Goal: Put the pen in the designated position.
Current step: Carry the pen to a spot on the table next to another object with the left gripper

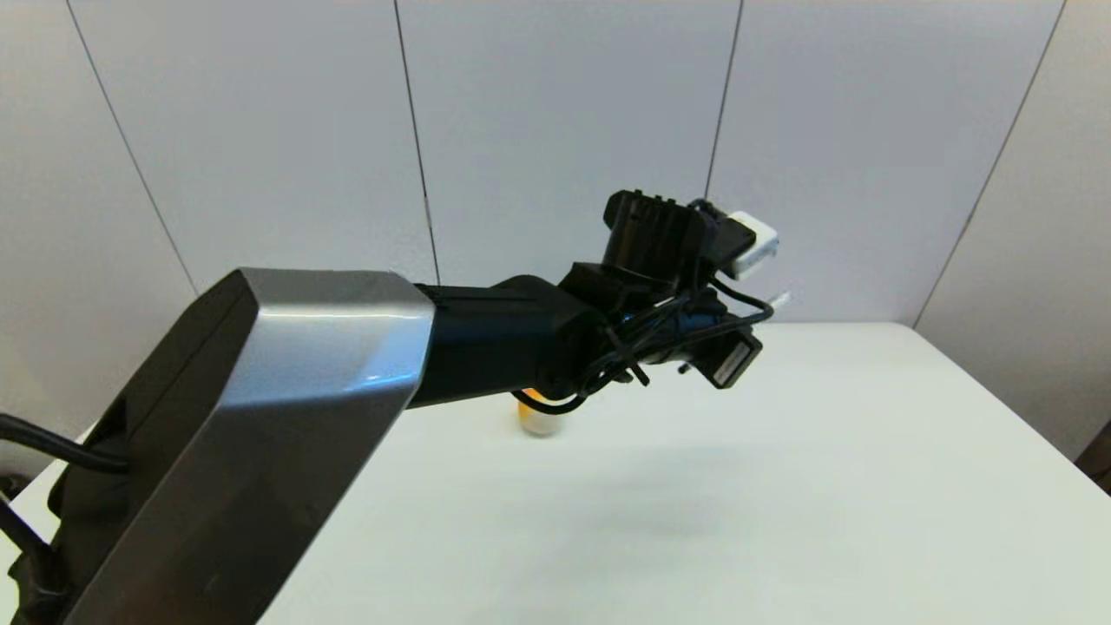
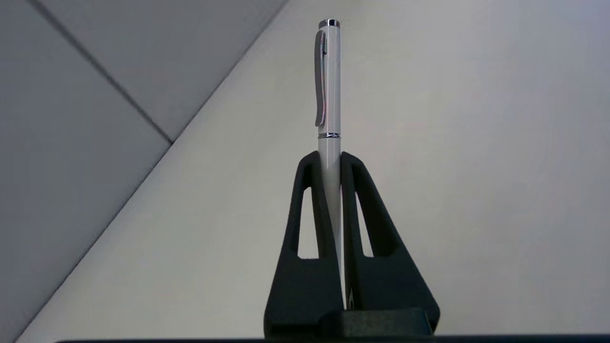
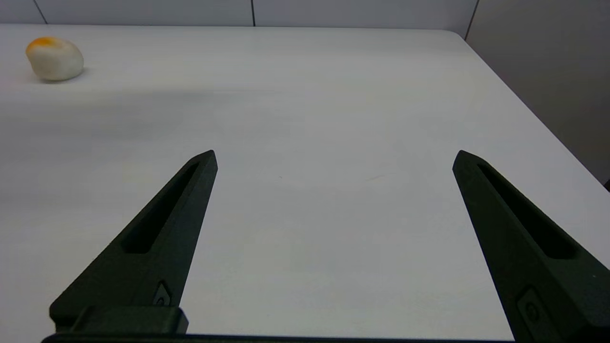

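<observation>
The slim white pen (image 2: 330,85), with a silver clip and cap ring, points forward between the two black fingers of my left gripper (image 2: 330,157), which is shut on its barrel. In the head view my left arm (image 1: 521,334) reaches out high above the table, and only the pen's pale end (image 1: 779,301) pokes out past the wrist; the fingers are hidden there. My right gripper (image 3: 333,155) hangs low over the table, open wide with nothing between its fingers. The right arm does not show in the head view.
An orange-and-white ball (image 1: 540,419) lies on the white table (image 1: 781,477) under my left forearm; it also shows far off as the ball (image 3: 55,58) in the right wrist view. Grey wall panels (image 1: 555,130) stand behind the table, whose right edge (image 3: 524,100) is near.
</observation>
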`<control>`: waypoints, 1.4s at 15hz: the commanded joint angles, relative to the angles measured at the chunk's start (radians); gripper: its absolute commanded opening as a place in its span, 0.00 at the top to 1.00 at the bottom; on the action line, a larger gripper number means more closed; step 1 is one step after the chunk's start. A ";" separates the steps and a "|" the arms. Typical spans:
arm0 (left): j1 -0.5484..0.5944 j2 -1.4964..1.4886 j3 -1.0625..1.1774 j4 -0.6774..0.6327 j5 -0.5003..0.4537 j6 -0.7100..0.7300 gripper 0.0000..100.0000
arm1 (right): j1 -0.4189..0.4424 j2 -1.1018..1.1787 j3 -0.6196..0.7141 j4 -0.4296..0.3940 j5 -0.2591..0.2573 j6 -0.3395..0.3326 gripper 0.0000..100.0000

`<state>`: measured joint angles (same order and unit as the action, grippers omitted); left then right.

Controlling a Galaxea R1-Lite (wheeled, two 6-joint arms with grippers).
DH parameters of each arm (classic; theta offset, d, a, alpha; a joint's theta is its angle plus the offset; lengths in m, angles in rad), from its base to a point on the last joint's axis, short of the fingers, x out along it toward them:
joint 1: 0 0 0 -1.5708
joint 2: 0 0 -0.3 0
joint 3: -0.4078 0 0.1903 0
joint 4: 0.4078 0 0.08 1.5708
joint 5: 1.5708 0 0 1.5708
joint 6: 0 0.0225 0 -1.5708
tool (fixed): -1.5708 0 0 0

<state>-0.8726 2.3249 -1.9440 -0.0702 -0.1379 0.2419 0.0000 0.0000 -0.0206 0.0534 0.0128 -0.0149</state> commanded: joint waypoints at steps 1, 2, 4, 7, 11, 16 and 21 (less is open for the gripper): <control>0.001 0.057 0.002 -0.046 0.077 -0.044 1.00 | 0.000 0.002 -0.001 0.000 0.000 0.000 0.00; 0.004 0.070 0.000 -0.060 0.080 -0.042 1.00 | 0.000 0.002 -0.001 0.000 0.001 0.000 0.00; 0.007 0.116 0.000 -0.080 0.080 -0.039 1.00 | 0.000 0.002 -0.001 0.000 0.000 0.000 0.00; 0.009 0.157 0.000 -0.082 0.080 -0.033 1.00 | 0.000 0.002 -0.001 0.000 0.000 0.000 0.00; 0.029 0.186 0.000 -0.079 0.080 0.013 1.00 | 0.000 0.002 -0.001 0.000 0.000 0.000 0.00; 0.056 0.209 0.000 -0.057 0.077 0.086 1.00 | 0.000 0.002 -0.001 0.000 0.000 0.000 0.00; 0.089 0.228 -0.003 -0.016 0.073 0.188 1.00 | 0.000 0.002 0.001 0.000 0.001 0.000 0.00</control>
<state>-0.7970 2.5453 -1.9440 -0.0936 -0.0645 0.3957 0.0000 0.0000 -0.0211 0.0534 0.0128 -0.0147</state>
